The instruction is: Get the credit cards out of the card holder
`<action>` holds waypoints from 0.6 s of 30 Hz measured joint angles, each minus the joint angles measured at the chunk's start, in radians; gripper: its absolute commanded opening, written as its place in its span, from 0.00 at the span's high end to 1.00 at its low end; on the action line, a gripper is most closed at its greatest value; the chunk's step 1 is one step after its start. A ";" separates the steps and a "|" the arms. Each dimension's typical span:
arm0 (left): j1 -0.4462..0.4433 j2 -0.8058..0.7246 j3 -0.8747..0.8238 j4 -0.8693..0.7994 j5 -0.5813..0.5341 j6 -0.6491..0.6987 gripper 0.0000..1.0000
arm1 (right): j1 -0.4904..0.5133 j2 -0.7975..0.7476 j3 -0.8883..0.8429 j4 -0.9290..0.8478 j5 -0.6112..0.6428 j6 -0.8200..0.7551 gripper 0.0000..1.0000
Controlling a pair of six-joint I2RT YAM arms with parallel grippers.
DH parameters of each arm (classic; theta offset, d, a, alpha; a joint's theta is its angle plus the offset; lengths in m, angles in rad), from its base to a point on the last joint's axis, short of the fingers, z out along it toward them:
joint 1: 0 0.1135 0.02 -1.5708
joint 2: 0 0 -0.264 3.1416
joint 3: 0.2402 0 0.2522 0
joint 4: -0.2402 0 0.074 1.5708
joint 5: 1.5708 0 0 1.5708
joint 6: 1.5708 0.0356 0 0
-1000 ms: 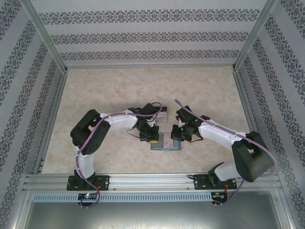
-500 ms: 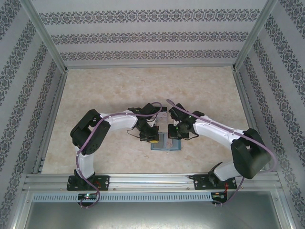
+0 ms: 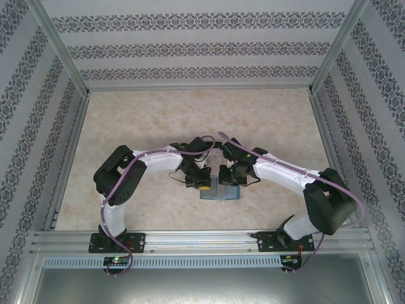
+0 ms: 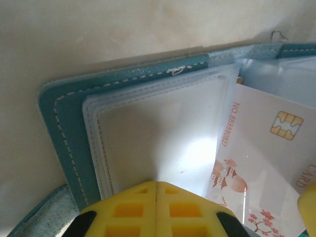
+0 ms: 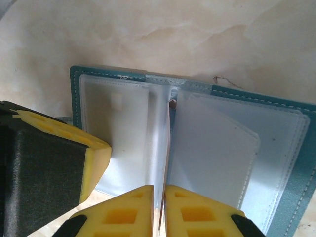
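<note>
Surface: table [image 3: 126, 120], pale marbled top, boxed in by patterned panels [image 3: 202, 47]

Change over the last second: the right arm [image 3: 281, 172] has swung in. Its elbow and forearm sit further left than before, and its wrist end now hangs over the card holder [image 3: 221, 194], where earlier it stood at the holder's right edge. The pinkish card face seen from above then now shows only as a narrower strip. The left arm [image 3: 155, 159] has not moved, and the holder lies where it did

Pose: both arms bent at the elbow, forearms angled inward, wrists meeting over the holder at mid-width, in the near half of the table

The holder lies open and flat, teal cover down, clear sleeves facing up. At its spine, in the left wrist view, stands a tilted credit card [image 4: 261, 153], white with a gold chip and red-pink print

The left gripper [image 4: 157, 183] is clenched, yellow fingertips pressed together with nothing between them, tips down on the clear sleeve [image 4: 158, 133] of the left half

The right gripper [image 5: 159, 190] has its fingertips a thin slit apart. An upright sleeve leaf [image 5: 165, 143] runs from the spine into that slit; whether it is pinched cannot be told
</note>
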 measured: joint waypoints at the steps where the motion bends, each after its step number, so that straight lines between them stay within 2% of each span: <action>1: 0.000 0.000 0.000 0.000 0.000 0.000 1.00 | 0.000 0.000 0.000 0.000 0.000 0.004 0.86; 11: 0.000 0.000 -0.002 0.001 0.002 0.001 1.00 | 0.002 0.000 -0.002 -0.002 -0.007 0.014 0.85; 18: 0.000 0.000 -0.002 0.001 0.002 0.003 1.00 | 0.006 0.000 -0.001 -0.018 -0.009 0.013 0.98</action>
